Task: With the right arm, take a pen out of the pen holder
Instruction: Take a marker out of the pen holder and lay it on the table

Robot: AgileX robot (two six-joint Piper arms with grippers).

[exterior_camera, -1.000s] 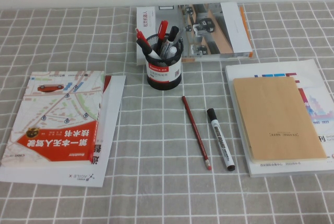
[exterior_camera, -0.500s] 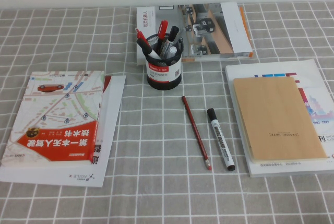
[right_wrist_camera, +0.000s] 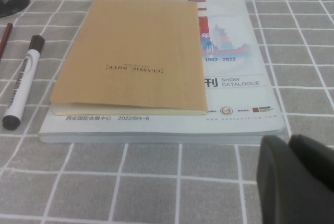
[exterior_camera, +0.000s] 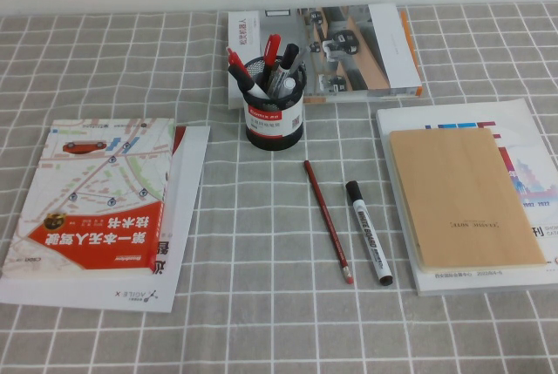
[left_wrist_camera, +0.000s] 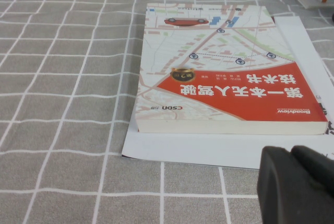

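A black mesh pen holder (exterior_camera: 274, 115) stands at the middle back of the table with several red and black pens (exterior_camera: 279, 64) sticking out of it. In front of it a red pencil (exterior_camera: 328, 220) and a black-capped whiteboard marker (exterior_camera: 369, 243) lie on the checked cloth; the marker (right_wrist_camera: 22, 82) also shows in the right wrist view. My right gripper (right_wrist_camera: 290, 153) hovers shut and empty near the table's front, before the tan notebook (right_wrist_camera: 133, 59). My left gripper (left_wrist_camera: 292, 161) is shut and empty, near the front of the red map book (left_wrist_camera: 224, 72). Neither arm appears in the high view.
A red map book (exterior_camera: 91, 195) on white paper lies at the left. The tan notebook (exterior_camera: 458, 195) rests on a catalogue (exterior_camera: 523, 156) at the right. A closed book (exterior_camera: 349, 47) lies behind the pen holder.
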